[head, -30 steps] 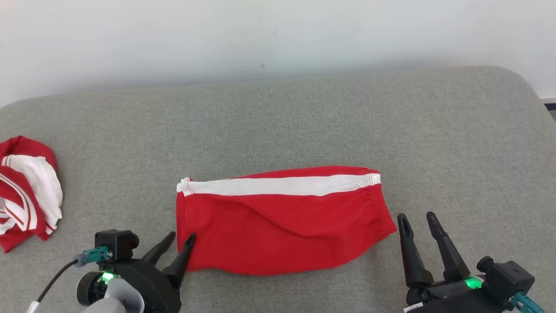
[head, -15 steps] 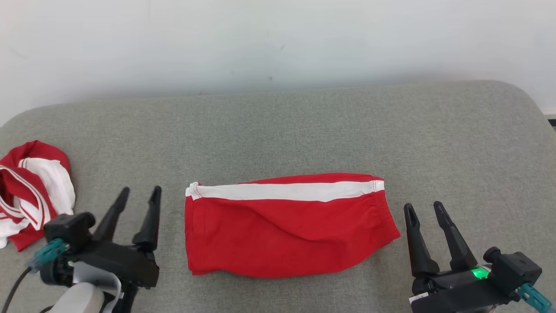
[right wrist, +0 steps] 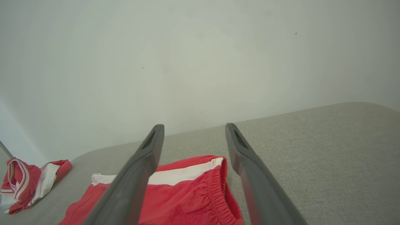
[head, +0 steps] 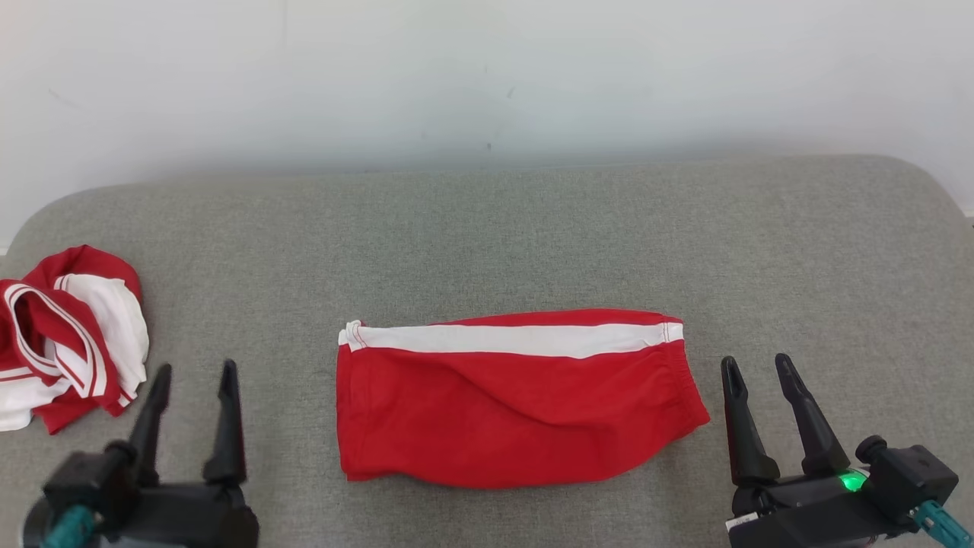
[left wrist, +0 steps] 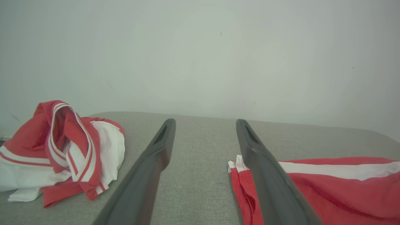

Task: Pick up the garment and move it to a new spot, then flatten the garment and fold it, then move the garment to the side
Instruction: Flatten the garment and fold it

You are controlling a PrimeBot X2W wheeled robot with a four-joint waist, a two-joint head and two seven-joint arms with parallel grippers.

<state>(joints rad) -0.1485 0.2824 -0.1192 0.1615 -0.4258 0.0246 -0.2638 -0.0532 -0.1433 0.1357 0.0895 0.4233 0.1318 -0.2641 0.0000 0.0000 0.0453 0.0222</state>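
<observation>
The garment is a pair of red shorts with a white stripe, folded flat in the middle of the grey cushion. In the left wrist view the shorts lie to the right of the fingers; in the right wrist view the shorts lie low, between and left of them. My left gripper stands open, left of the shorts and apart from them. Just off the waistband end, my right gripper is open and holds nothing.
A crumpled red and white garment lies at the cushion's left edge, also seen as a heap in the left wrist view. A pale wall rises behind the cushion.
My left gripper has drawn back from the shorts' left edge and swung left, fingers now pointing forward. The head camera has tilted, shifting the whole scene down and right. The shorts stay put.
</observation>
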